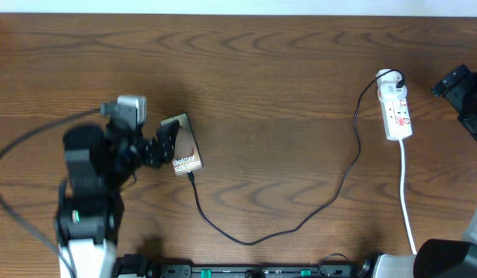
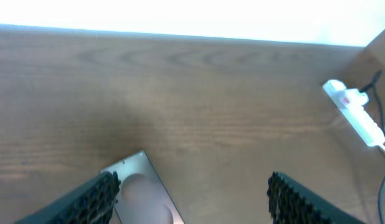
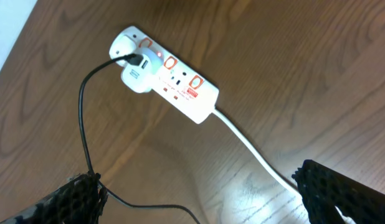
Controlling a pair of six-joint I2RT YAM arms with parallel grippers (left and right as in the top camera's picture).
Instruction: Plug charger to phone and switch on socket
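The brown phone (image 1: 184,148) lies on the table left of centre, lettering up. The thin black charger cable (image 1: 300,220) runs from the phone's near end in a long curve to a white adapter (image 1: 390,78) plugged into the white socket strip (image 1: 397,112) at the right. My left gripper (image 1: 163,144) is open well above the table, near the phone; in the left wrist view the phone (image 2: 142,190) lies by the left finger, the gripper (image 2: 192,196) wide. My right gripper (image 3: 202,196) is open and empty, apart from the socket (image 3: 180,78) with adapter (image 3: 137,78).
The socket's white lead (image 1: 406,193) runs down to the table's front edge. The robots' thick black cable (image 1: 15,154) loops at the far left. The socket also shows far right in the left wrist view (image 2: 354,112). The table's far edge is at the top.
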